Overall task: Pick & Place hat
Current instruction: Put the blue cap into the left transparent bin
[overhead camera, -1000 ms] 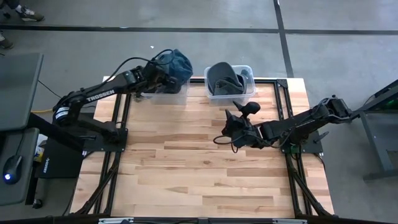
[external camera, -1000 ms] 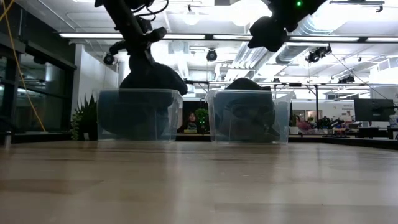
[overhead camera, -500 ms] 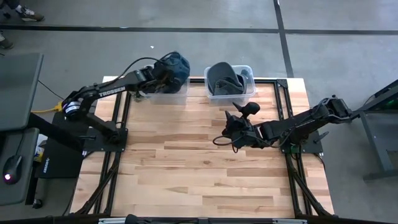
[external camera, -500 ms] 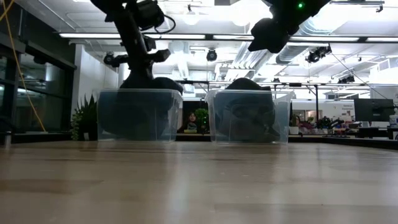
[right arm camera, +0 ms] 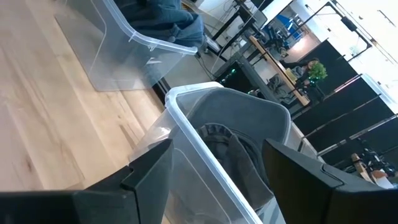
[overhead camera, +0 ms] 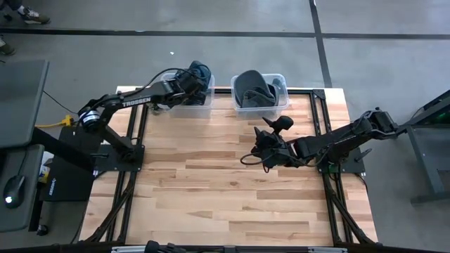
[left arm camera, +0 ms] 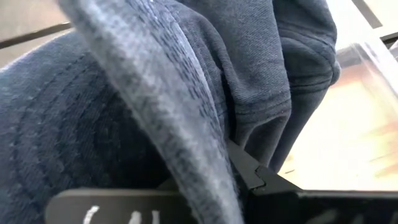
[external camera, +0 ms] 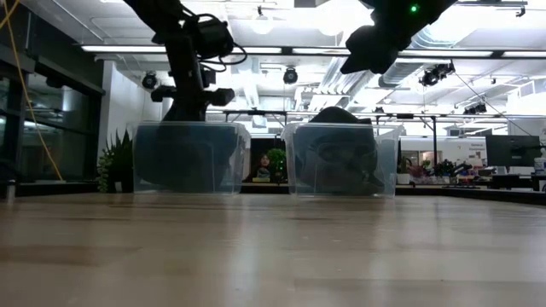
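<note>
The soft, dark blue fabric hat [left arm camera: 186,93], pinched by the left gripper [overhead camera: 188,79] fingers, upper left, should handle limply.

The blue hat [overhead camera: 199,73] is a soft, crumpled denim-like cap with stitched seams, sitting in the left clear bin [overhead camera: 188,102] at the table's far edge; its crown bulges above the bin's rim. In the left wrist view its fabric [left arm camera: 155,93] fills the frame, folded against a dark finger, with the bin's clear wall beside it
</note>
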